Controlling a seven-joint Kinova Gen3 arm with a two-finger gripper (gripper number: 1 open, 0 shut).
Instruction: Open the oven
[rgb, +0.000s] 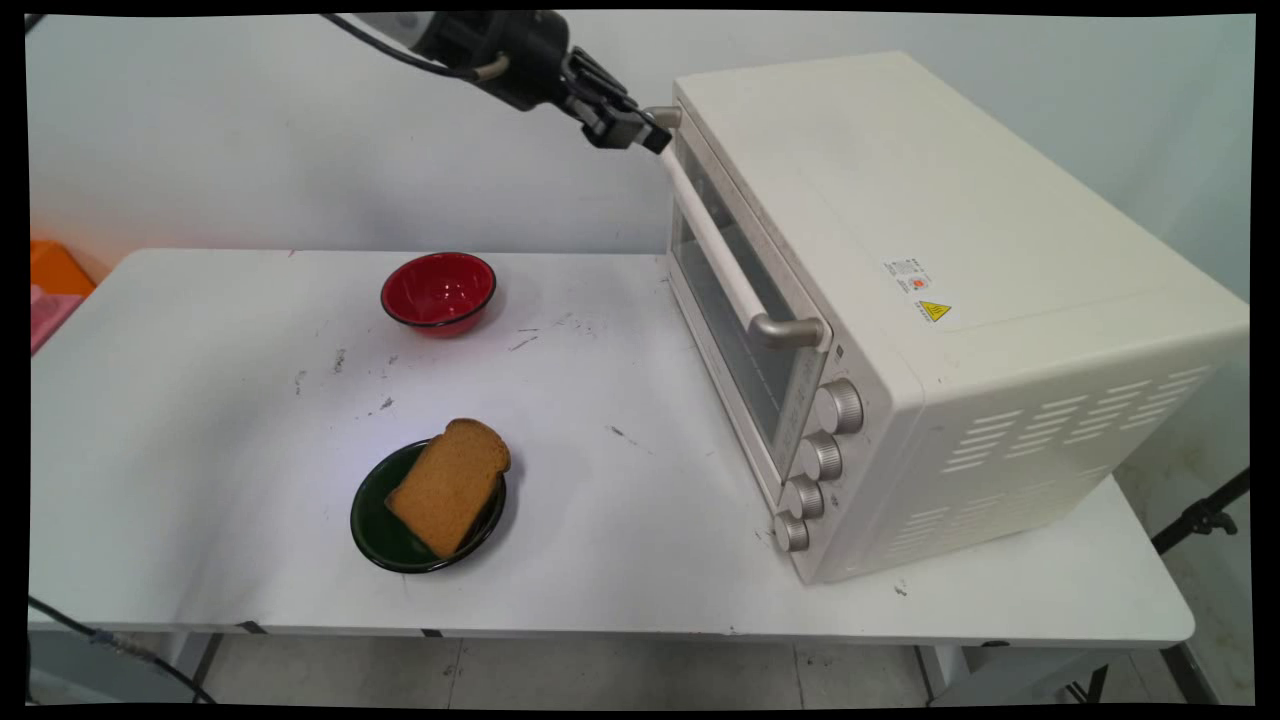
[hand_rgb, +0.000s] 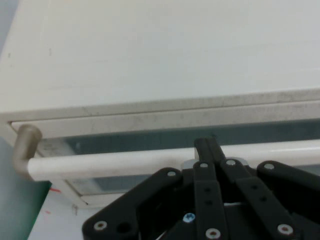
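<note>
The end effector is fully shut, right by the toaster oven's door handle.

No wording is legible — the toaster oven bears a small printed label on top, with a yellow warning triangle at its 5 o'clock.

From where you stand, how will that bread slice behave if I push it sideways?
The bread overhangs the green plate rim, tilted, so it would probably slide or tip off. It looks stiff and light, likely moving whole. The shallow plate may skid with it.
</note>
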